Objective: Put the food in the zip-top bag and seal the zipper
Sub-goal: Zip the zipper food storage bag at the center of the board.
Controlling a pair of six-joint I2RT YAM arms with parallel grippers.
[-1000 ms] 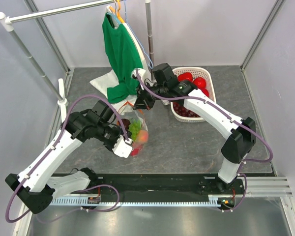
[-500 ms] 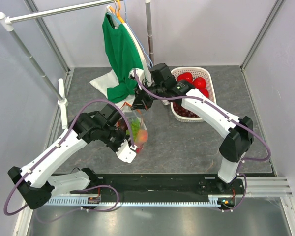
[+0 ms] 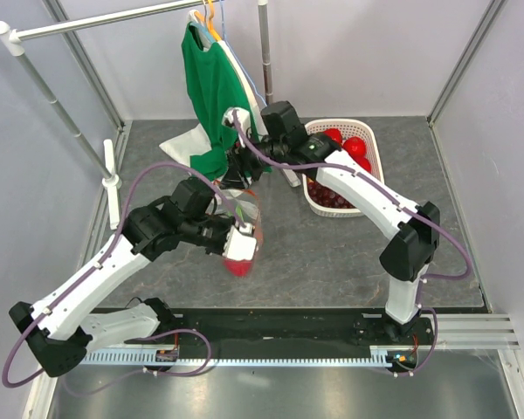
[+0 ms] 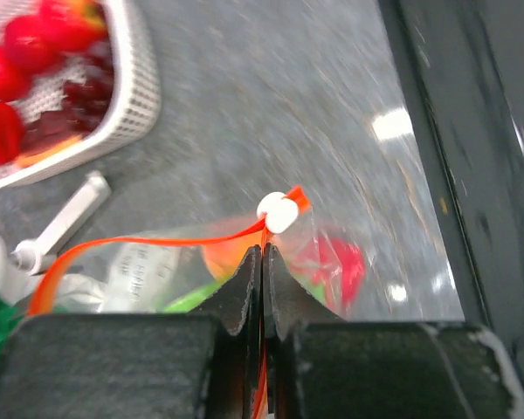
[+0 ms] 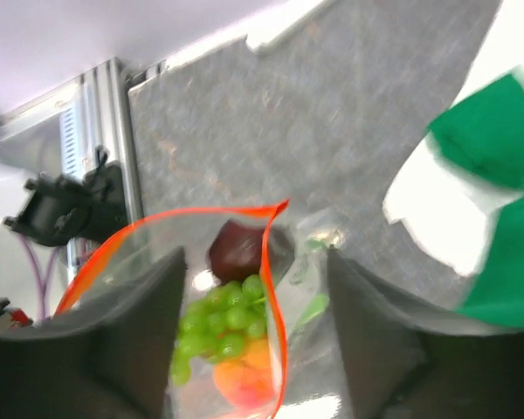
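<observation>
Just changed: Over the last second the left gripper (image 3: 242, 247) has swung from the 7 o'clock corner of the zip-top bag (image 3: 244, 218) toward 3 o'clock. The right gripper (image 3: 242, 170) has pulled back toward 11 o'clock, close under the hanging green garment (image 3: 211, 96).
Meaning for the task: The food looks loaded and the work seems to be at the sealing step, not finished. Only the left arm has hold of the bag, and the strip has still to be pressed shut.
Left jaws: Pinched tight on the orange zipper (image 4: 157, 243), just short of its white end piece (image 4: 278, 212).
Right jaws: Spread wide with nothing clamped. Whether a finger brushes the plastic cannot be told.
Where the bag is: Held by the left gripper alone, left of the table (image 3: 332, 244) centre, at about 8 o'clock from the white basket (image 3: 373, 148).
Left wrist view alone: Shows the pinch itself, the end piece at 12 o'clock of the fingertips, and a red fruit (image 4: 341, 266) inside the plastic.
Right wrist view alone: Shows the mouth gaping as an orange loop, with green grapes (image 5: 223, 323), a dark red fruit (image 5: 234, 249) and an orange fruit (image 5: 240, 380) inside.
Overhead view alone: Shows both arms at once, and red fruit left in the basket.
</observation>
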